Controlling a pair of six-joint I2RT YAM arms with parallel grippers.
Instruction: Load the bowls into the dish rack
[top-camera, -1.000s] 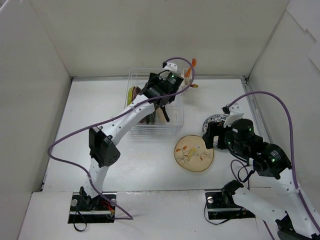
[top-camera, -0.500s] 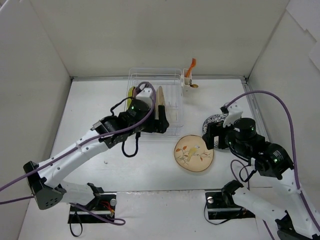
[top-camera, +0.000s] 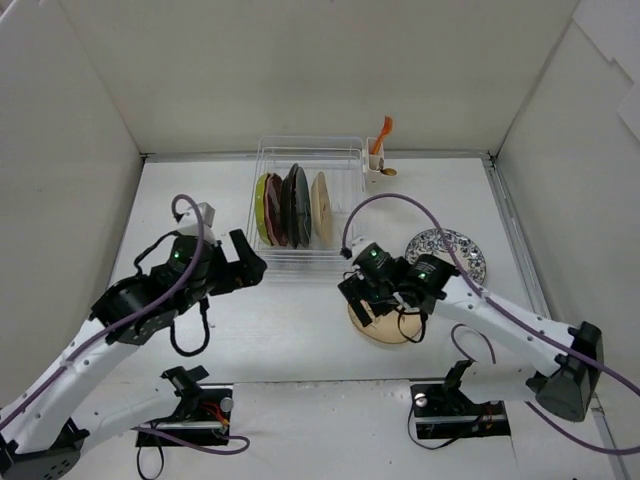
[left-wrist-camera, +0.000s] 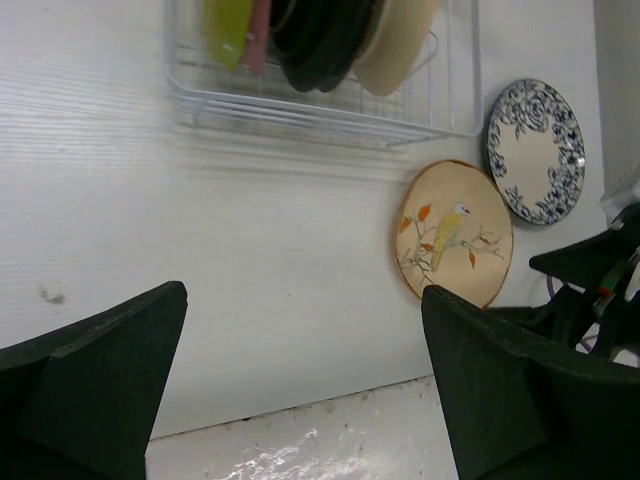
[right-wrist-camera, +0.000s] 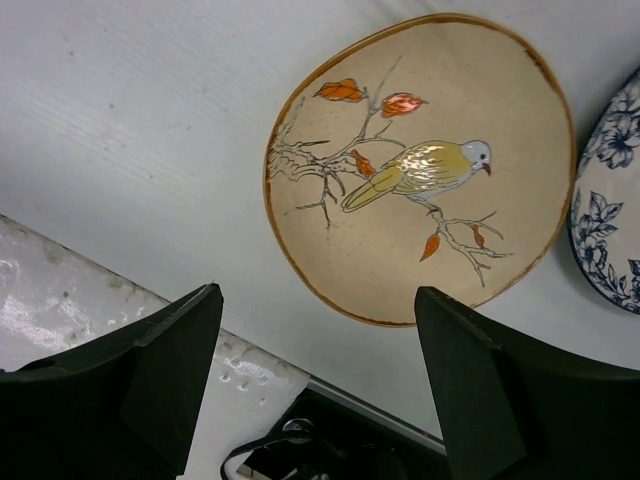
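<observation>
The dish rack (top-camera: 340, 215) stands at the back centre. In it stand on edge a lime green bowl (top-camera: 260, 208), a pink bowl (top-camera: 272, 210), a dark teal bowl (top-camera: 297, 203) and a cream bowl (top-camera: 321, 207). A cream bird-print bowl (top-camera: 396, 328) lies flat on the table in front of the rack; it also shows in the right wrist view (right-wrist-camera: 420, 170) and the left wrist view (left-wrist-camera: 455, 232). A blue-patterned bowl (top-camera: 450, 250) lies to its right. My right gripper (top-camera: 364, 298) is open and empty above the bird bowl's left edge. My left gripper (top-camera: 248, 268) is open and empty, left of the rack's front corner.
A white utensil cup (top-camera: 376, 168) with an orange utensil (top-camera: 385, 128) hangs on the rack's back right corner. White walls close in the table on three sides. The right arm's base mount (right-wrist-camera: 330, 440) shows below the bird bowl.
My left gripper let go of the cream bowl in the rack and pulled back to the front left. My right gripper swung left from beside the blue-patterned bowl to over the bird bowl.
</observation>
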